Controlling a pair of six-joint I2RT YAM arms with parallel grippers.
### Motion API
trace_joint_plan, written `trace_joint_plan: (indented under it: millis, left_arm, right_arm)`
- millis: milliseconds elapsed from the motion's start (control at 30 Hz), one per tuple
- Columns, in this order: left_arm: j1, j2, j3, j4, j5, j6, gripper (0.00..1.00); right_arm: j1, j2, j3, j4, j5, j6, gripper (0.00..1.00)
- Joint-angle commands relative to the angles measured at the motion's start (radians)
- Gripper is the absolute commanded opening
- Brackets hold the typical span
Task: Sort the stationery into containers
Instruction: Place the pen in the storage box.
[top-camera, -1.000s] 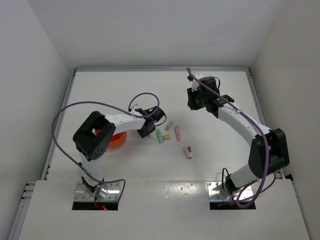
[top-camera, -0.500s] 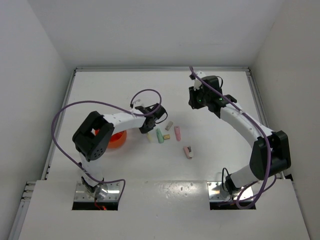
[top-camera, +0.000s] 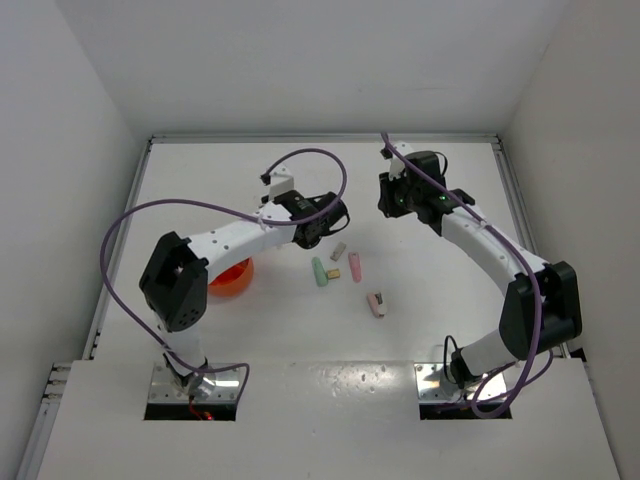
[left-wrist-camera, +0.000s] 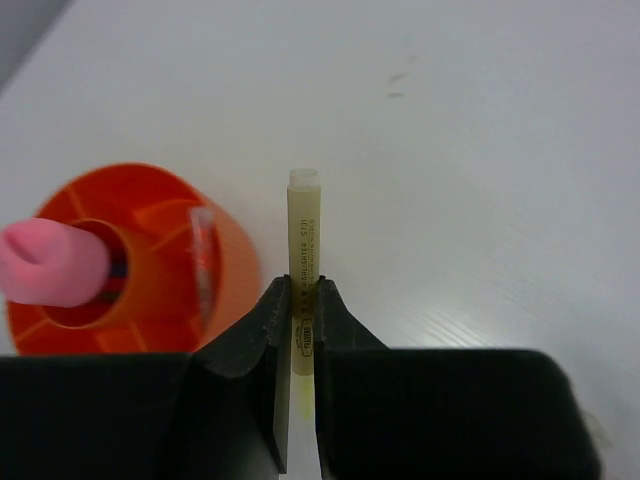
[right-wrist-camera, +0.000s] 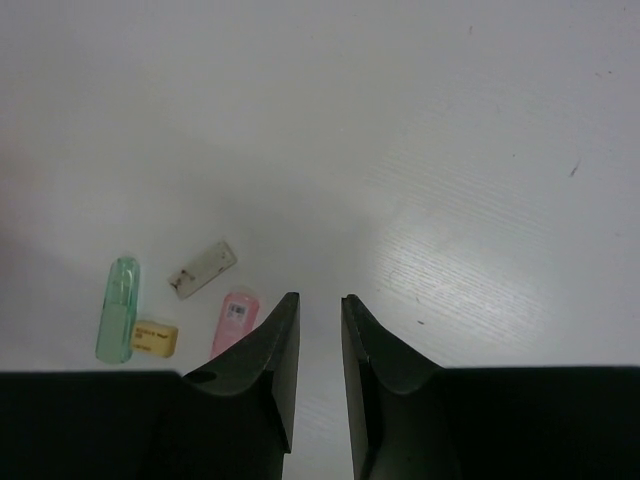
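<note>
My left gripper (left-wrist-camera: 303, 295) is shut on a thin pale-yellow highlighter stick (left-wrist-camera: 303, 235) and holds it above the table, just right of the orange bowl (left-wrist-camera: 225, 265). The bowl holds a pink piece (left-wrist-camera: 55, 262) and a thin clear stick (left-wrist-camera: 200, 250). In the top view the left gripper (top-camera: 318, 222) is just beyond and slightly right of the bowl (top-camera: 235, 278). A mint-green piece (top-camera: 320, 271), a tan stub (top-camera: 333, 274), a pink piece (top-camera: 355, 267), a beige stub (top-camera: 339, 250) and a pink-and-dark capped piece (top-camera: 376, 303) lie mid-table. My right gripper (right-wrist-camera: 320, 305) is open and empty above the table.
Raised white rails edge the table at the left (top-camera: 125, 240), far (top-camera: 320, 138) and right (top-camera: 515, 210) sides. The left arm's purple cable (top-camera: 320, 160) loops above the table beyond the left gripper. The right arm (top-camera: 480, 245) curves along the right side.
My left gripper has risen and moved a little toward the far side, away from the mint-green piece, taking the pale-yellow stick off the table. The right arm has hardly moved.
</note>
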Motion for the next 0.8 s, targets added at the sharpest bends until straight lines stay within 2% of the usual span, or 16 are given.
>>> trace_joint_plan:
  millis: [0, 500, 767]
  left_arm:
    - [0.000, 0.017, 0.019, -0.245, -0.190, -0.145, 0.00]
    - [0.075, -0.050, -0.131, -0.255, -0.239, -0.191, 0.00]
    - [0.095, 0.026, -0.122, -0.255, -0.259, -0.191, 0.00]
  right_arm:
    - [-0.007, -0.023, 0.003, 0.033, -0.018, 0.013, 0.24]
    - [-0.007, -0.004, 0.003, 0.023, -0.037, 0.013, 0.24]
    - [-0.007, 0.005, 0.003, 0.023, -0.037, 0.013, 0.24]
